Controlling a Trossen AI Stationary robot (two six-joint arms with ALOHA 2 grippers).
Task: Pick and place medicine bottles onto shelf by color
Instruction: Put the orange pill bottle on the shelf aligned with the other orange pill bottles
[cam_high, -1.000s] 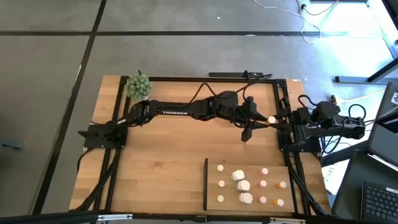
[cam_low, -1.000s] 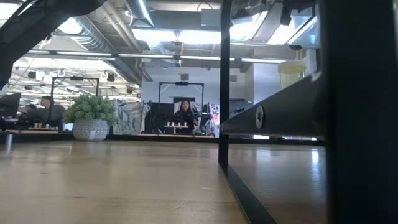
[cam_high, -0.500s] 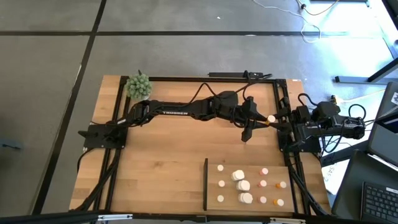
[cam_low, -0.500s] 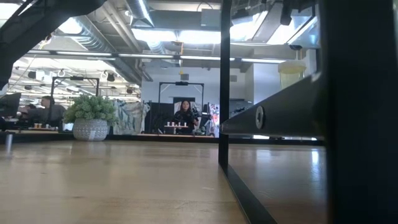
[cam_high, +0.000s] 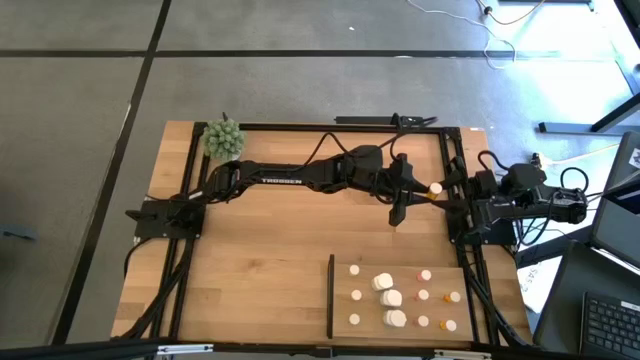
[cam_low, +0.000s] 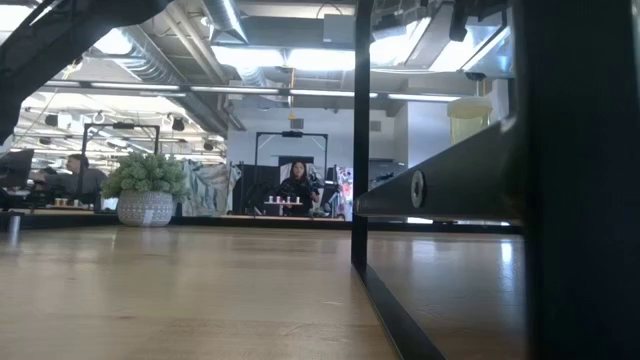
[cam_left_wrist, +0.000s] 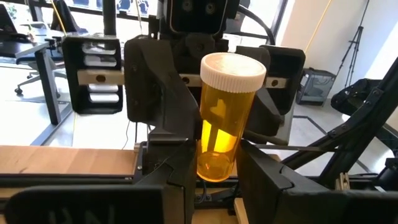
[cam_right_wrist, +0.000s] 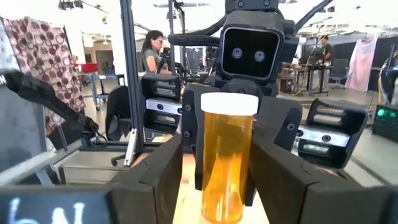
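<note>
Table (cam_high: 250, 250), seen from above. Shelf (cam_high: 345, 315) at five o'clock holds sorted medicine bottles (cam_high: 389, 297): white beside the strip, orange outboard. Near three o'clock, the left gripper (cam_high: 425, 192) and right gripper (cam_high: 447, 195) meet around one orange bottle (cam_high: 435, 188), the left closed on it, the right letting go, probably mid-handover.

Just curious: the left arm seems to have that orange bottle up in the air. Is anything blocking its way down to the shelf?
Nothing visible. The orange bottle sits between the left gripper and right gripper; only bare table lies between it and the shelf.
</note>
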